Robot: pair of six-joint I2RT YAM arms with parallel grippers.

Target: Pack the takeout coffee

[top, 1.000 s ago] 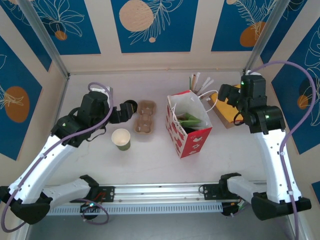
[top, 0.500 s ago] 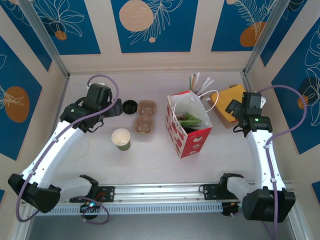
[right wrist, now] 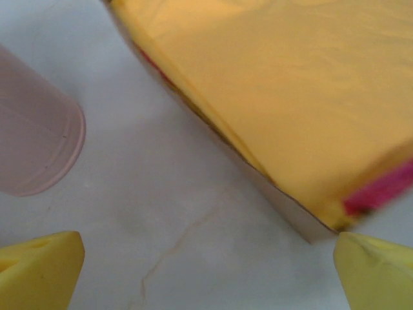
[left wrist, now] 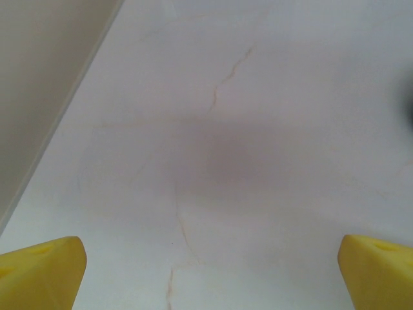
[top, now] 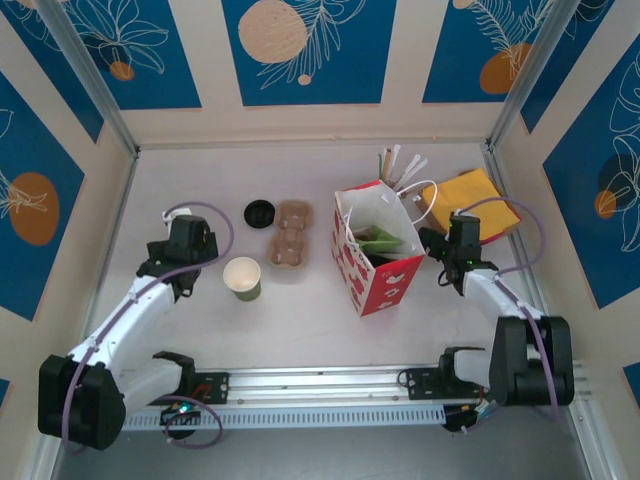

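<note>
The left gripper [left wrist: 208,274] is hanging low over the bare table [left wrist: 258,97] on the left side. Its yellow fingertips [left wrist: 45,271] are standing wide apart at the two lower corners of the wrist view and are holding nothing. In the top view it is sitting left of the cup [top: 242,277] and is not touching it.

The right gripper [right wrist: 206,274] is likewise gaping and empty, and it is hovering just right of the bag [top: 385,280]. Its wrist camera is looking at the corner of a yellow packet [right wrist: 290,84] with a pink strip along one edge. A blurred, pale pink rounded thing [right wrist: 32,142] is also lying at the left of that view, and I cannot tell what it is.

The bag is standing upright near mid-table with its mouth open. It is red with white shapes, and any print on it is showing too small to read. Something green is lying inside the mouth. It appears to be folded paper or packaging. A few sticks or straws [top: 398,165] are poking up behind the bag.

A brown tray [top: 289,240] is lying flat left of the bag, apart from it. A black lid [top: 259,212] is lying just left of the tray's far end. The cup, green with a cream inside, is standing open and upright just left of the tray's near end. Lid and cup are sitting apart from each other.
</note>
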